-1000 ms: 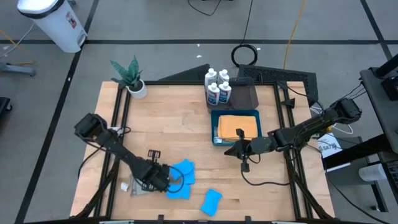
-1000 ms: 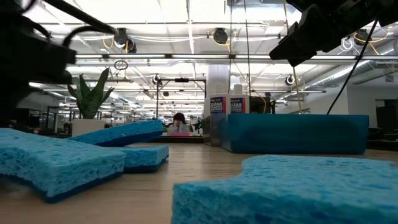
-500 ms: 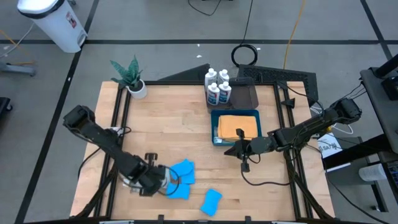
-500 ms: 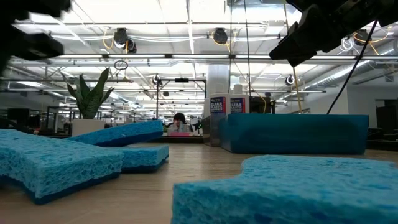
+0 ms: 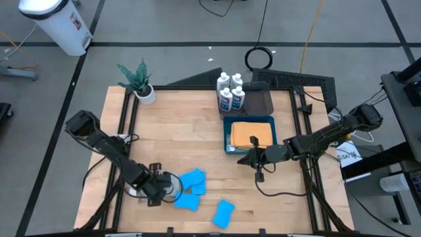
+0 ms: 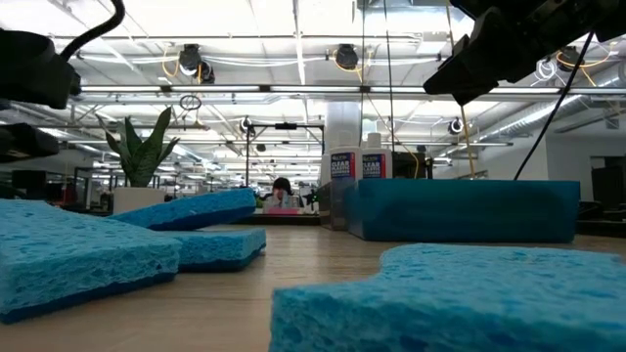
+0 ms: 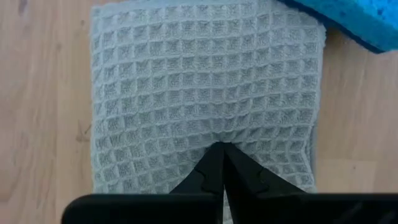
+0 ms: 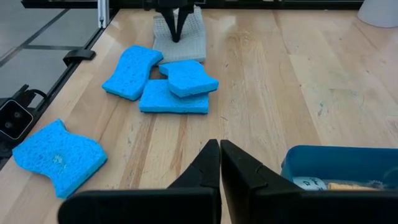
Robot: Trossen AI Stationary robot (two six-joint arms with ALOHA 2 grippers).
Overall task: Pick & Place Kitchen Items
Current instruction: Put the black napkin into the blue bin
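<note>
Left gripper (image 7: 222, 163), fingers pressed together, tips on the grey cloth (image 7: 205, 87) lying flat on the wooden table (image 5: 177, 131) — blue sponges (image 8: 168, 84) just beyond. Right gripper (image 8: 220, 163), closed too, hovers beside the blue bin (image 5: 227, 136) — bright ceiling lights behind.

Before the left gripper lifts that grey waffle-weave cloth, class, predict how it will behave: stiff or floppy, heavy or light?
The grey waffle-weave cloth will probably go floppy: it lies flat as soft folded fabric and should drape from the shut left gripper. It looks thin, so likely light. Its textured weave probably resists slipping, though a pinch at one spot may let the layers unfold.
</note>
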